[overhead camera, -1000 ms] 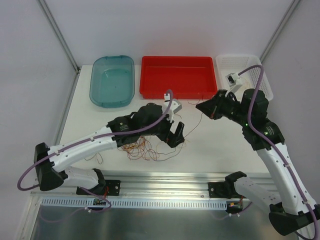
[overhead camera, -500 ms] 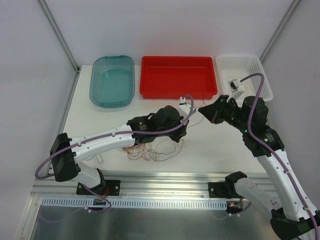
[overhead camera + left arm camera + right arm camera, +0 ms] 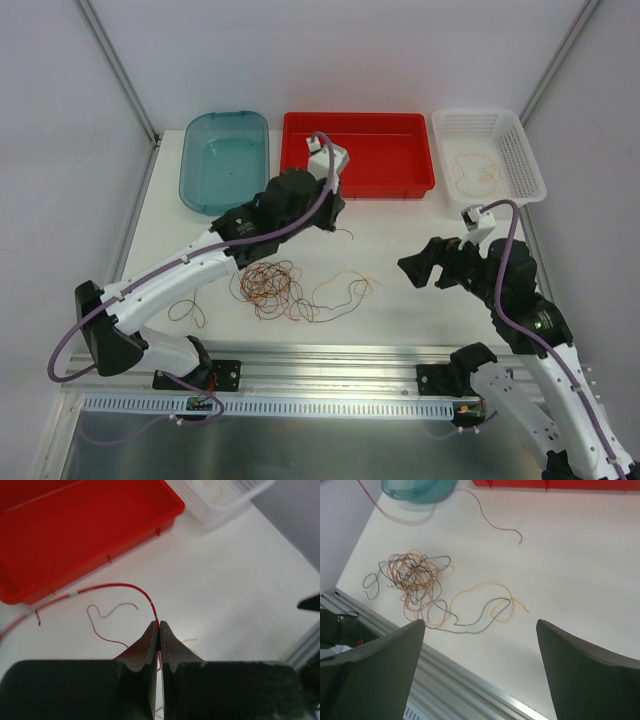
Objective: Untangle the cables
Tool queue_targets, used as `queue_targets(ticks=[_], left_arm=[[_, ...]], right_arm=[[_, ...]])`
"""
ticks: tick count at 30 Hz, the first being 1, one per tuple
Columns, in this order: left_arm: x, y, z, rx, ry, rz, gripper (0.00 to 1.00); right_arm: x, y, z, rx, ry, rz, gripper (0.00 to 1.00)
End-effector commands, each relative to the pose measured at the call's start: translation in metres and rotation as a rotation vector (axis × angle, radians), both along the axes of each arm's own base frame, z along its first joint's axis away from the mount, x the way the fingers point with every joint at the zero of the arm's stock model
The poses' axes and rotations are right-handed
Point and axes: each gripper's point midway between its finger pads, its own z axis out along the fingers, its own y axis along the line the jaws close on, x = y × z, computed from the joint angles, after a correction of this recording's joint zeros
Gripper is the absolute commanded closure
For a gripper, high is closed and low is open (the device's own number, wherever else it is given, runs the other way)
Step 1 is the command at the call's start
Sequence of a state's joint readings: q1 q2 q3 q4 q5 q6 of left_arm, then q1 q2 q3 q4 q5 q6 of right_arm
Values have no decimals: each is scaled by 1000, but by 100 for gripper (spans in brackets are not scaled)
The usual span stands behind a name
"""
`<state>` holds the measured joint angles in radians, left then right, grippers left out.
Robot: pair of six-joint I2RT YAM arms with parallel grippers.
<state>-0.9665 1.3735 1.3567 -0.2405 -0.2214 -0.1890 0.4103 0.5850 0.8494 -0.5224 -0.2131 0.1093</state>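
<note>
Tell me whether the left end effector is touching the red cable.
Touching. The left wrist view shows the left end effector shut on the red cable, which runs straight in between its closed tips with no gap.

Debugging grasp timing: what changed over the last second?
Left gripper moved from above the tangle toward the red tray and shut on a red cable. Right gripper drew back from near the white basket and opened, holding nothing. The tangle, teal bin, tray and basket stayed put.
</note>
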Motion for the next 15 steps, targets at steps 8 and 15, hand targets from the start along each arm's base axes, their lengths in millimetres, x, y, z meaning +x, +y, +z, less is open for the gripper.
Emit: queue_targets(ticks=[8, 15], left_arm=[[70, 84, 140, -132, -278, 203, 100], [96, 130, 197, -158, -384, 315, 100]], right_arm=[[-57, -14, -70, -75, 73, 101, 3], [-69, 2, -85, -13, 122, 191, 3]])
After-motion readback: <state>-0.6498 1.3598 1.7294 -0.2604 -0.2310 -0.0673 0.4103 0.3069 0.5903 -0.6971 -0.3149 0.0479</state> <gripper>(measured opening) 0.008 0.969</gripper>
